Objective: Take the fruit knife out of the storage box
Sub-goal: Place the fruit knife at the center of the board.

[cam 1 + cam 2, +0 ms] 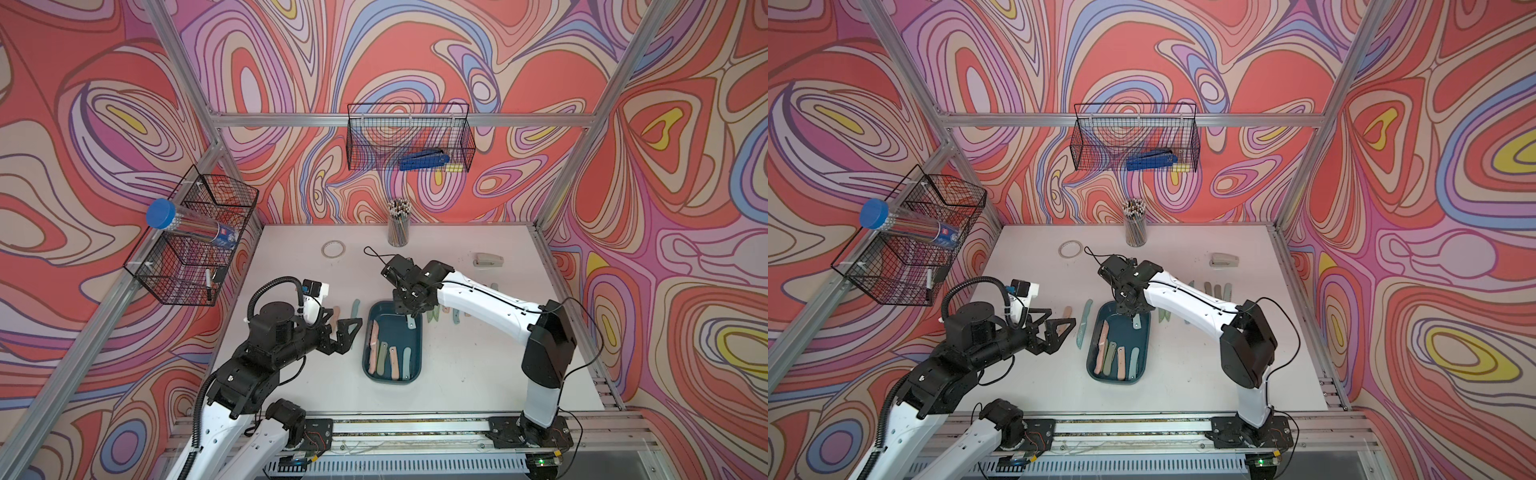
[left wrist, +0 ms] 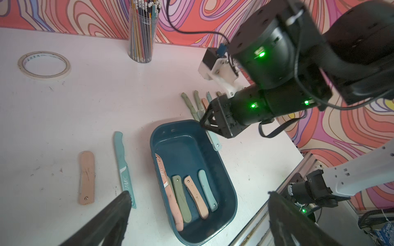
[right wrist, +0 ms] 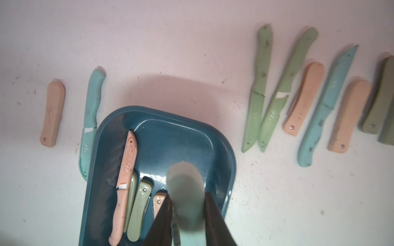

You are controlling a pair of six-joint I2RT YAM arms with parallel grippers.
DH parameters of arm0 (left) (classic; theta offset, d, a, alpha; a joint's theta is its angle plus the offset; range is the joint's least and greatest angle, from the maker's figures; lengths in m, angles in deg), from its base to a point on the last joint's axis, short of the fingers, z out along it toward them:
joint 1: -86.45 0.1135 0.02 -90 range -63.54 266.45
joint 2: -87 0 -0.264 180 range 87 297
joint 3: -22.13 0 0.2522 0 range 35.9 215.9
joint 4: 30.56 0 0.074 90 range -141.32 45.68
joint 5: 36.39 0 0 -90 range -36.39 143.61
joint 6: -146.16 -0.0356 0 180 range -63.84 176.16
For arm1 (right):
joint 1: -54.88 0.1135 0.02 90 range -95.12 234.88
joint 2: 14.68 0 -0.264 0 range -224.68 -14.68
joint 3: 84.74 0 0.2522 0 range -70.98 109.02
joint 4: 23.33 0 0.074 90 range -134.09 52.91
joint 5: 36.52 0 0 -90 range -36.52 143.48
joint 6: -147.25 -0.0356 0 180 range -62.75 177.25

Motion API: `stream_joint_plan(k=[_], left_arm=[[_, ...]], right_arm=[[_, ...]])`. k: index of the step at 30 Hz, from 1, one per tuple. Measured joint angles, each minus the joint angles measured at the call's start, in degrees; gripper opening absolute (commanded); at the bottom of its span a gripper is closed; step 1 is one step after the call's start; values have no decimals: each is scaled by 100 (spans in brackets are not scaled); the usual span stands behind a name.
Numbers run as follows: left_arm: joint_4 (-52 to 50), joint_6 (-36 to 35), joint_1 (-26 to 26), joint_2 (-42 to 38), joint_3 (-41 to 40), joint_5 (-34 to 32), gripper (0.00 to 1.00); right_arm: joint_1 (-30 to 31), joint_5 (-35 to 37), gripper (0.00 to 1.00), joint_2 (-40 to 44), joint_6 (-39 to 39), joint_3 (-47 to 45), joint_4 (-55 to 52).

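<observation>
The storage box (image 1: 390, 322) (image 1: 1121, 328) is a dark teal tub at mid-table, also seen in the wrist views (image 2: 187, 149) (image 3: 174, 138). Several fruit knives lie at its near end: a pink sheathed one (image 2: 170, 202), plus green, peach and pale blue folded ones. My right gripper (image 1: 409, 311) (image 1: 1133, 311) (image 3: 187, 196) is shut on a pale teal folded fruit knife (image 1: 411, 322) (image 1: 1136, 322) (image 2: 214, 140) (image 3: 185, 187), which hangs above the box's far right corner. My left gripper (image 1: 347, 316) (image 1: 1063, 316) (image 2: 198, 192) stands open left of the box, holding nothing.
A peach folded knife (image 2: 86, 176) and a teal knife (image 2: 122, 166) lie left of the box. A row of several knives (image 3: 309, 95) lies to its right. A pencil cup (image 1: 398, 228), tape roll (image 1: 333, 249) and stapler (image 1: 488, 260) sit farther back. Wire baskets (image 1: 409, 141) hang on the walls.
</observation>
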Motion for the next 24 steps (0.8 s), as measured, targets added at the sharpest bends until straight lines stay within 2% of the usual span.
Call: stream_joint_plan(k=[9,16,24], left_arm=[[0,-2,-302,251,0,254,100],[-4,-2,-391,302,0,146,100],[-260,-2,-433,901,7,-267,100]], right_arm=[[-219,247,14,1290,-525,-1521,-221],[-225,26,13,1333,-828,-2728,166],[-225,-348,13,938,-938,-2992,922]])
